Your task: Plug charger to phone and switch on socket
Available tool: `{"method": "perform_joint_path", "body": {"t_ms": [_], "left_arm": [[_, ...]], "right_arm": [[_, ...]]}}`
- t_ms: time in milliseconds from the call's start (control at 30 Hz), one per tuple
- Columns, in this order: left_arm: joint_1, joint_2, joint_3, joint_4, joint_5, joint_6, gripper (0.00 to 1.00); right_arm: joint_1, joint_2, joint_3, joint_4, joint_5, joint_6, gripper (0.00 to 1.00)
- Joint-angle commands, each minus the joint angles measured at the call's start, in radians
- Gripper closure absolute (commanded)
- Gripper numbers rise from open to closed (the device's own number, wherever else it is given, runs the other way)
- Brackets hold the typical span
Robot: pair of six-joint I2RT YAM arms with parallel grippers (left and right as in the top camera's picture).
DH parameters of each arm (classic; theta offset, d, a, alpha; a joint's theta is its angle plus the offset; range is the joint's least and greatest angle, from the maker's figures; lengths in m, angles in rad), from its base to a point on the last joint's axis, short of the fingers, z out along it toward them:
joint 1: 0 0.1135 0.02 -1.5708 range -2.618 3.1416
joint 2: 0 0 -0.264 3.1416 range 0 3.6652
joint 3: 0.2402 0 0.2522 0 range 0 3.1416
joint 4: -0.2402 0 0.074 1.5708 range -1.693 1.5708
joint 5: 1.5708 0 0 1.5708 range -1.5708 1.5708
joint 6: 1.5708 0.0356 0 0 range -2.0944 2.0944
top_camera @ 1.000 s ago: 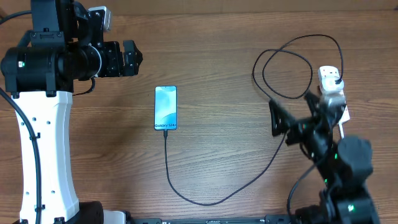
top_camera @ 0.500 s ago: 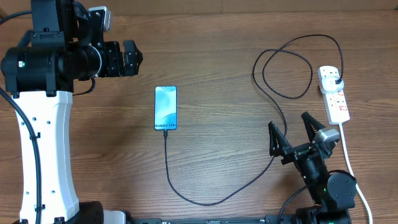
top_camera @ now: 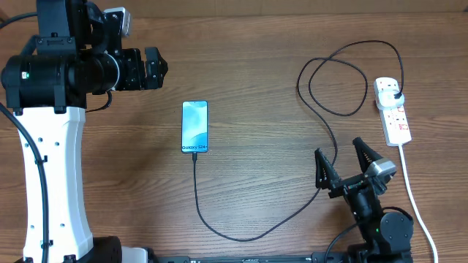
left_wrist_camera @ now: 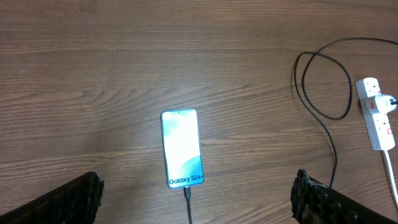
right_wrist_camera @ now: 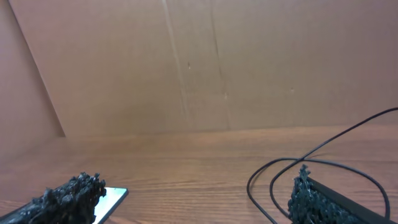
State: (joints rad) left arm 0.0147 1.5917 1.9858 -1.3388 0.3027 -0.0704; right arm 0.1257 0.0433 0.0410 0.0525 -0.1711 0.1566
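Note:
The phone [top_camera: 195, 126] lies flat mid-table, its blue screen lit with "Galaxy" text at the near end; it also shows in the left wrist view [left_wrist_camera: 182, 148] and as a corner in the right wrist view [right_wrist_camera: 112, 200]. The black charger cable [top_camera: 241, 235] is plugged into the phone's near end, curves right and loops [top_camera: 336, 80] to a white plug in the white power strip [top_camera: 393, 109]. My left gripper [top_camera: 153, 68] is open and empty, far left of the phone. My right gripper [top_camera: 342, 162] is open and empty near the front right, over the cable.
The strip's thick white cord [top_camera: 413, 197] runs down the right side toward the front edge. The left arm's white base [top_camera: 51, 183] fills the left side. A brown wall [right_wrist_camera: 205, 62] stands beyond the table.
My right arm has pulled back from the power strip toward the front edge. The left arm, phone and cable have not moved.

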Motion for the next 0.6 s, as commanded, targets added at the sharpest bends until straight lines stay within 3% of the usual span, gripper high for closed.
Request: {"method": "perform_joint_path", "body": {"t_ms": [0,267,567], "left_arm": [[-0.002,0.005,0.010,0.004,0.001,0.011,0.00],[-0.002,0.005,0.010,0.004,0.001,0.011,0.01],[-0.002,0.005,0.010,0.004,0.001,0.011,0.00]], "right_arm": [[-0.003,-0.042,-0.034,-0.011,0.013,-0.002,0.00],[-0.003,-0.041,-0.033,-0.124,0.012,-0.001,0.00],[-0.003,-0.041,-0.033,-0.122,0.013,-0.002,0.00]]}}
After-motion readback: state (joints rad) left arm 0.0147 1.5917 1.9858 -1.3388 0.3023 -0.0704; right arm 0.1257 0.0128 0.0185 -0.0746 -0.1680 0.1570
